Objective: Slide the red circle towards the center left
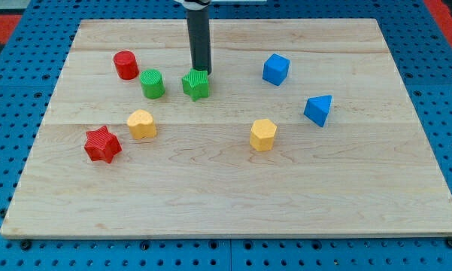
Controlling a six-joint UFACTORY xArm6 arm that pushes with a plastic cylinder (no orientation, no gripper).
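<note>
The small red plastic cylinder (the task's "circle") [125, 65] is seen near the wooden board's [233, 196] upper-left, just left of a green cylinder [153, 83]. My tip [201, 72] is set well to its right, touching a green block [197, 84]. No pincer is fitted, so nothing is grasped. The cylinder is judged light, rigid and easily slid; it should be pushed low on its upper-right side.

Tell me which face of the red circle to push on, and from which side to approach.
Press my tip on the red circle at its curved wall facing the view's top, slightly right, since center left lies toward the view's bottom. Aim through its middle; a round wall slips off-centre. My tip sits by the green star, so skirt the green cylinder.
</note>
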